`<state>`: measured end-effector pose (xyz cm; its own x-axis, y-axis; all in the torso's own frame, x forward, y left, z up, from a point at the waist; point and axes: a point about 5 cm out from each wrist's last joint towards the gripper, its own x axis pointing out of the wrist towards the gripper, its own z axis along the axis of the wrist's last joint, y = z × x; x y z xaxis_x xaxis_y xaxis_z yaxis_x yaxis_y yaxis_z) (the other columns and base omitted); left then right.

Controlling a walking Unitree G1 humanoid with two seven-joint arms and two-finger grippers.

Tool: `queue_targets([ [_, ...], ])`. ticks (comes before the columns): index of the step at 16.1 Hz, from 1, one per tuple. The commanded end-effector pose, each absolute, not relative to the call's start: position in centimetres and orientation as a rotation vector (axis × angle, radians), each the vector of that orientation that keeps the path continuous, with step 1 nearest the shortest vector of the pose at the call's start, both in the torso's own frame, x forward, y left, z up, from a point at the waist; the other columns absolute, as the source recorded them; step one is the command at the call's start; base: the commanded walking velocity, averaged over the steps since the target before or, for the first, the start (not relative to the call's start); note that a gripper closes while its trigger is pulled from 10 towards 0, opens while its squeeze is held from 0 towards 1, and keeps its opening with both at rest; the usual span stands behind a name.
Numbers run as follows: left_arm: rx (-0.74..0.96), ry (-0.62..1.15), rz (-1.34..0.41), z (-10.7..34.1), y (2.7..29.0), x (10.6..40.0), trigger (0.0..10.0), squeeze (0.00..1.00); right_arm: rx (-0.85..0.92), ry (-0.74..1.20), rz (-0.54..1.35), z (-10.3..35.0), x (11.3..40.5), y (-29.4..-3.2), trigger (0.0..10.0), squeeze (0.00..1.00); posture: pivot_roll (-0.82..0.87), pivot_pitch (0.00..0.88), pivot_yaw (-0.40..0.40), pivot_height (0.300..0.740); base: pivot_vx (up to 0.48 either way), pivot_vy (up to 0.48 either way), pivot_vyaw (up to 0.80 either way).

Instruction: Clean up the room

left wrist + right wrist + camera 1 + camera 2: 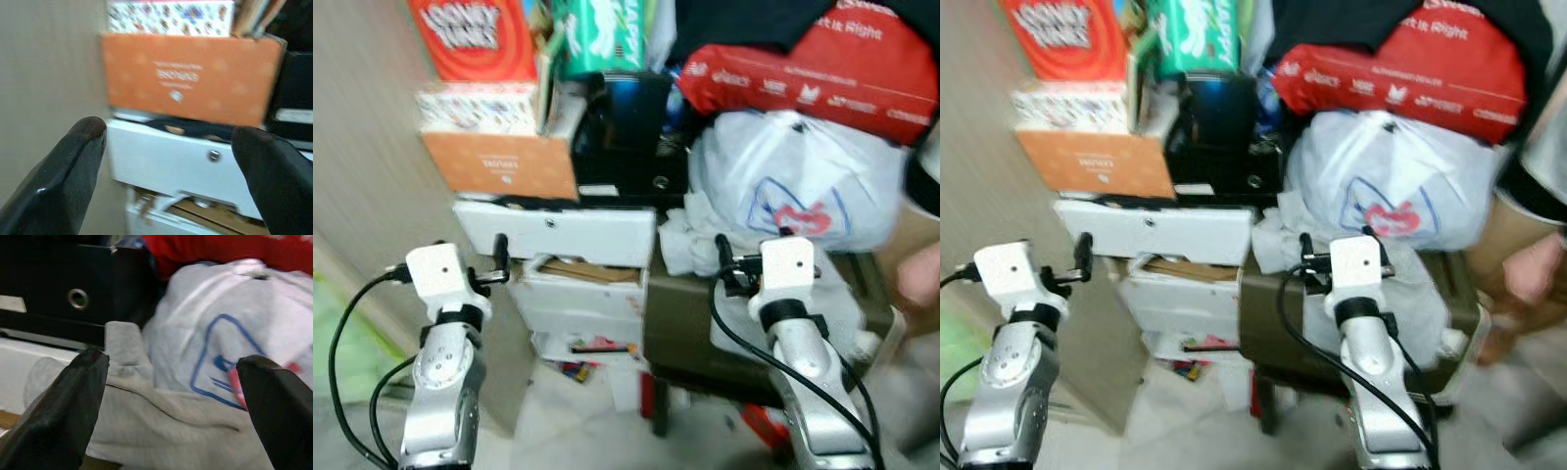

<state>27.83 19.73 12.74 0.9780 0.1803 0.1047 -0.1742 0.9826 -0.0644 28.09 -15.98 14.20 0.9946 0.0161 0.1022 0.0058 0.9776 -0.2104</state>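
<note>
We hold both grippers, left [168, 171] and right [171, 406], raised with fingers spread and empty, the right one facing the grey cloth [161, 426] draped under the white bag [793, 176]; it looks soft and light, best pinched at a fold.

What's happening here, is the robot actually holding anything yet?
Not yet. Both arms are raised toward a cluttered stack. The left hand, open, faces the white drawer unit under an orange box. The right hand, also open, points at a grey cloth below a white plastic bag. A person's hand shows at the right edge.
</note>
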Motion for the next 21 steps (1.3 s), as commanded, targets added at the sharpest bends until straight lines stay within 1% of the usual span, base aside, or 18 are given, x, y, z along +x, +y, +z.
queue_targets([
  [1, -0.03, -0.1, 0.207, 12.5, 20.3, 27.7, 10.0, 0.0, -0.203, -0.108, 0.007, 14.3, 28.2, -16.0, 10.0, 0.0, -0.13, 0.0, 0.064, 0.74, 0.0, 0.0, 0.8],
  [14, -0.041, -0.082, 0.248, 12.3, 20.6, 27.8, 10.0, 0.0, -0.197, -0.09, 0.06, 13.9, 28.3, -15.5, 10.0, 0.0, -0.12, 0.0, 0.058, 0.74, 0.0, 0.0, 0.8],
  [15, -0.058, -0.076, 0.242, 12.2, 20.5, 27.9, 10.0, 0.0, -0.193, -0.089, 0.066, 13.8, 28.5, -15.3, 10.0, 0.0, -0.12, 0.0, 0.057, 0.74, 0.0, 0.0, 0.8],
  [17, -0.072, -0.058, 0.249, 12.0, 20.7, 28.3, 10.0, 0.0, -0.2, -0.098, 0.094, 14.1, 29.2, -14.9, 10.0, 0.0, -0.13, 0.0, 0.063, 0.74, 0.0, 0.0, 0.2],
  [19, -0.058, -0.077, 0.225, 12.5, 20.4, 28.9, 10.0, 0.0, -0.227, -0.132, 0.12, 14.9, 29.9, -14.8, 10.0, 0.0, -0.13, 0.0, 0.065, 0.74, 0.0, 0.0, 0.8],
  [21, -0.071, -0.092, 0.238, 12.8, 20.3, 29.1, 10.0, 0.0, -0.229, -0.138, 0.091, 15.1, 30.0, -15.4, 10.0, 0.0, -0.13, 0.0, 0.064, 0.74, 0.0, 0.0, 0.8],
])
